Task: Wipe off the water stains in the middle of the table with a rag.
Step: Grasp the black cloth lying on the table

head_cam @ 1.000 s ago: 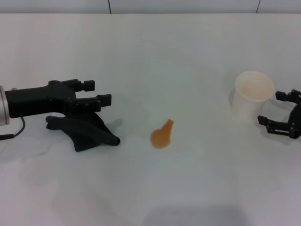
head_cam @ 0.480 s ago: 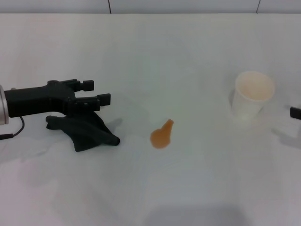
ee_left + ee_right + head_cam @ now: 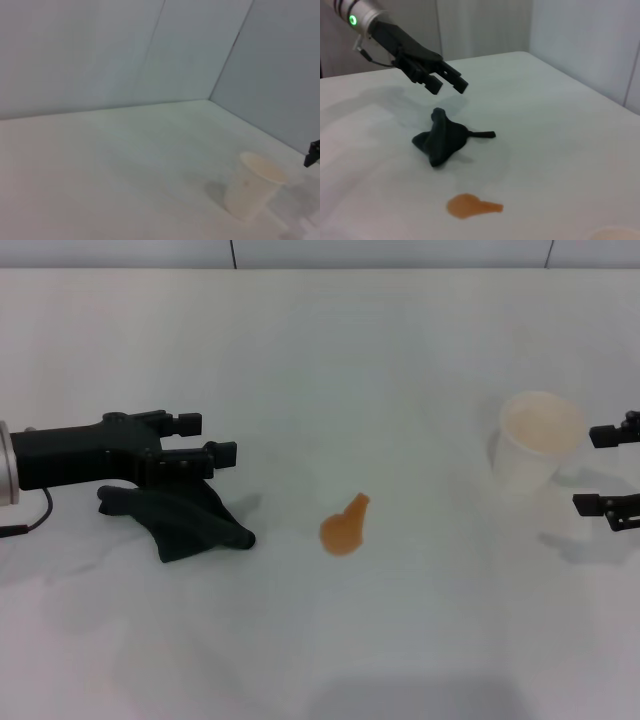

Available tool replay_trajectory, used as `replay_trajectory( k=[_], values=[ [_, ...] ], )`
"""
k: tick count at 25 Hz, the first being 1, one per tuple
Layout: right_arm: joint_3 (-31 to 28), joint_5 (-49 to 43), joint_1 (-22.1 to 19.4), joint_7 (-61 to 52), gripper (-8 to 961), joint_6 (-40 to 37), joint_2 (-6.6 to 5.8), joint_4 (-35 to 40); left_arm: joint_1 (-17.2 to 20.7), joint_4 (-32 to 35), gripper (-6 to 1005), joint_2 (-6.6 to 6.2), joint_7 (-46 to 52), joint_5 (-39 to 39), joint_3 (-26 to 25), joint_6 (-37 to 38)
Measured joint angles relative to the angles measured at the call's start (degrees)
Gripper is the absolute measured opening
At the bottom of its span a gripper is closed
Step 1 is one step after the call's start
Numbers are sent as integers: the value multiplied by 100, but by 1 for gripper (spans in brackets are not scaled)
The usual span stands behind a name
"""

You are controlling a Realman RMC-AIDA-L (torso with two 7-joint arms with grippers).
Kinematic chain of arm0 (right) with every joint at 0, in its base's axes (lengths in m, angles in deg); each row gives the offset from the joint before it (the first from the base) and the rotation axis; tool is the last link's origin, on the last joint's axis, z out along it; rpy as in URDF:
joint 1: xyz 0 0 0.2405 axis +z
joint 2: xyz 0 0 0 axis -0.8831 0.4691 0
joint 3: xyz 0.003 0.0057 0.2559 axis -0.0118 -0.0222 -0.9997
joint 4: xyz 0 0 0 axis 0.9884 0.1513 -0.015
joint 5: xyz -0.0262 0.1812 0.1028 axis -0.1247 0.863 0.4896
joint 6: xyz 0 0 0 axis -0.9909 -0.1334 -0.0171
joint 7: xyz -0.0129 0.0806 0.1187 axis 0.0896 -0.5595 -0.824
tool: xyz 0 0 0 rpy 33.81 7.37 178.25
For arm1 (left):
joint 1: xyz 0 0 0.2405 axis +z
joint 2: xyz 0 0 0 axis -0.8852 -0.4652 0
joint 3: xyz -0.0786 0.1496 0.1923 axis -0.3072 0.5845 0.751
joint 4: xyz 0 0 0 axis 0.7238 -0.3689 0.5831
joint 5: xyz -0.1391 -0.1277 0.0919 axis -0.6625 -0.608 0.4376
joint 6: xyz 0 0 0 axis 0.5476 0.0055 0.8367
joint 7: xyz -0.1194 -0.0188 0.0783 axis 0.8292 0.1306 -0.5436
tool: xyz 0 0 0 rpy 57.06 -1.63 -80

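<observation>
The rag (image 3: 180, 520) is a black lumpy bundle lying on the white table (image 3: 330, 350) at the left; it also shows in the right wrist view (image 3: 441, 140). My left gripper (image 3: 208, 437) hovers just above the rag's far side, open and empty, and shows clear of the cloth in the right wrist view (image 3: 446, 84). The orange water stain (image 3: 343, 528) lies in the middle of the table, to the right of the rag, and shows in the right wrist view (image 3: 469, 206). My right gripper (image 3: 598, 468) is open at the right edge, beside the cup.
A white paper cup (image 3: 535, 445) stands upright at the right, just left of the right gripper; it also shows in the left wrist view (image 3: 252, 185). A wall runs along the table's far edge.
My right gripper drew back almost out of view to the right, then came back in beside the cup with its fingers spread wide. The left arm, rag and stain have not moved.
</observation>
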Motion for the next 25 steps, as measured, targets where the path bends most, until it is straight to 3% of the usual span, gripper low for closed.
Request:
replay_trajectory(
  k=[6,14,19,20,25],
  values=[
    [2,-29,48,-5,845,-28,47,179,-28,223,845,-56,418,167,16,560],
    [-180,32,37,40,845,-19,67,195,11,1998,845,-117,1849,547,18,1795],
    [-190,46,76,48,845,-14,66,178,-166,2447,845,-199,2356,1029,27,2075],
    [-189,46,79,48,845,-10,66,178,-407,2468,845,-249,2606,1581,116,2122],
    [-186,56,98,48,845,3,76,178,-786,2463,845,-216,2788,2558,208,2110]
  ],
)
